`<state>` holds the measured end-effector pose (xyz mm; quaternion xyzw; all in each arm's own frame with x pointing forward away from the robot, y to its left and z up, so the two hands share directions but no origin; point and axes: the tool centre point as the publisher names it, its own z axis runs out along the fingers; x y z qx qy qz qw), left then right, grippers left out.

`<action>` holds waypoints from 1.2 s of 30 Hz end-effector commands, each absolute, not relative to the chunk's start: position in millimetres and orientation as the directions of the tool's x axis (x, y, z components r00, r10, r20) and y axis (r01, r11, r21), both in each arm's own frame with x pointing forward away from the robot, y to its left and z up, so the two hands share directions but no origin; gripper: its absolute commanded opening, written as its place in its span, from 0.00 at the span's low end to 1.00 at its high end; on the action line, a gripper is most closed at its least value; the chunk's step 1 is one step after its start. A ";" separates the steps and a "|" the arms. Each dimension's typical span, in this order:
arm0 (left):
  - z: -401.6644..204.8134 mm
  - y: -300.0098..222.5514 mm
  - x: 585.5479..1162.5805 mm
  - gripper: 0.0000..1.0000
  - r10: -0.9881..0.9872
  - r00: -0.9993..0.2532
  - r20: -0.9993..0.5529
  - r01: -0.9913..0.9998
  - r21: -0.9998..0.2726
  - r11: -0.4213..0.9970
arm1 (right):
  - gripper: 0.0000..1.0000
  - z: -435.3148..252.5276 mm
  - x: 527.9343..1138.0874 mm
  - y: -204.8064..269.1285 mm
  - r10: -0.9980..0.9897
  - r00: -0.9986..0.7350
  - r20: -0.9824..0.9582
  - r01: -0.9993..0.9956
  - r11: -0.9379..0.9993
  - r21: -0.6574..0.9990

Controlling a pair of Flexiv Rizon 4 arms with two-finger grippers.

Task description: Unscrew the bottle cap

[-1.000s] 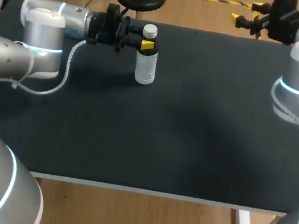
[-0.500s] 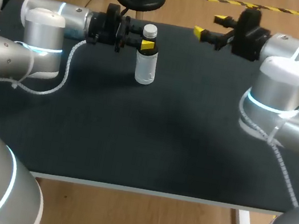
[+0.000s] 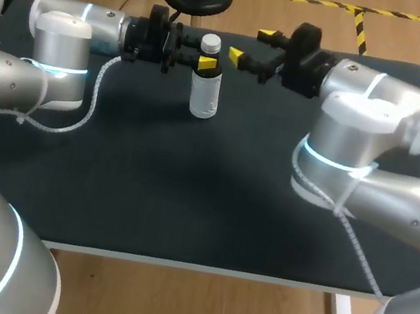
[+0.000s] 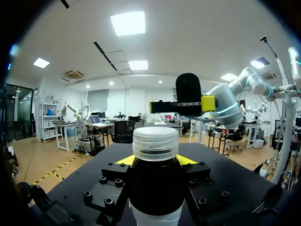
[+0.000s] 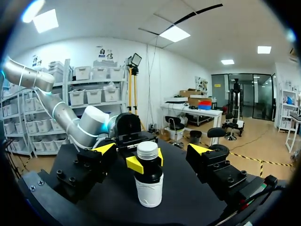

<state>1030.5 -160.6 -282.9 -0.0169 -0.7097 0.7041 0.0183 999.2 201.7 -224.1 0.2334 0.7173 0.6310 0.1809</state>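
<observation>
One black plastic bottle [image 3: 204, 95], ribbed white round cap [image 3: 210, 43] on, stands clamped in the left gripper [image 3: 204, 62]. The right gripper [image 3: 250, 44] gapes wide, bottle just ahead.

The black table [image 3: 186, 202] is lit evenly from overhead, and only faint, soft-edged shadows are cast on it beneath the left arm [image 3: 60, 37] and right arm [image 3: 380, 114]. Pale glare is seen on their silver shells; the bottle [image 3: 204, 95] is brightly lit against the dark surface.

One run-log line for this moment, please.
left gripper: shut on bottle | right gripper: open, short of cap | cap: on bottle
</observation>
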 end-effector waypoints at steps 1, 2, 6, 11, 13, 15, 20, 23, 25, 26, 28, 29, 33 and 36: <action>-283.6 -161.1 1030.2 0.00 0.047 -0.999 -0.001 0.001 -1.000 0.006 | 1.00 -229.1 1004.2 220.2 0.594 -0.804 0.031 0.110 0.097 0.989; -283.6 -161.1 1030.2 0.00 0.047 -0.999 -0.001 0.001 -1.000 0.006 | 1.00 -229.2 1004.0 222.3 0.592 -0.805 0.031 0.110 0.098 0.989; -283.6 -161.1 1030.2 0.00 0.047 -0.999 -0.001 0.001 -1.000 0.006 | 1.00 -229.0 1001.2 230.8 0.576 -0.816 0.040 0.116 0.095 0.989; -283.6 -161.1 1030.2 0.00 0.047 -0.999 -0.001 0.001 -1.000 0.006 | 1.00 -228.1 998.0 242.4 0.559 -0.828 0.054 0.125 0.089 0.988; -283.6 -161.1 1030.2 0.00 0.047 -0.999 -0.001 0.001 -1.000 0.006 | 1.00 -227.9 996.4 245.4 0.550 -0.833 0.058 0.128 0.090 0.988; -283.6 -161.1 1030.2 0.00 0.047 -0.999 -0.001 0.001 -1.000 0.006 | 1.00 -227.3 993.7 248.5 0.543 -0.838 0.059 0.129 0.092 0.987; -283.6 -161.1 1030.2 0.00 0.047 -0.999 -0.001 0.001 -1.000 0.006 | 1.00 -231.6 996.4 259.8 0.530 -0.846 0.061 0.137 0.105 0.985; -283.6 -161.1 1030.2 0.00 0.047 -0.999 -0.001 0.001 -1.000 0.006 | 1.00 -234.5 999.4 262.6 0.524 -0.848 0.077 0.152 0.101 0.983; -283.6 -161.1 1030.2 0.00 0.047 -0.999 -0.001 0.001 -1.000 0.006 | 1.00 -236.0 1001.5 267.3 0.520 -0.850 0.085 0.159 0.099 0.982; -283.6 -161.1 1030.2 0.00 0.047 -0.999 -0.001 0.001 -1.000 0.006 | 1.00 -236.5 1002.1 268.5 0.519 -0.851 0.087 0.160 0.099 0.982; -283.6 -161.1 1030.2 0.00 0.047 -0.999 -0.001 0.001 -1.000 0.006 | 1.00 -237.8 1003.8 270.1 0.516 -0.852 0.089 0.162 0.099 0.982; -283.6 -161.1 1030.2 0.00 0.047 -0.999 -0.001 0.001 -1.000 0.006 | 1.00 -238.2 1004.9 271.1 0.515 -0.853 0.091 0.164 0.098 0.982; -283.6 -161.1 1030.2 0.00 0.047 -0.999 -0.001 0.001 -1.000 0.006 | 1.00 -238.6 1006.7 273.4 0.511 -0.854 0.096 0.167 0.095 0.981; -283.6 -161.1 1030.2 0.00 0.047 -0.999 -0.001 0.001 -1.000 0.006 | 1.00 -240.7 1008.7 276.6 0.507 -0.857 0.096 0.167 0.096 0.981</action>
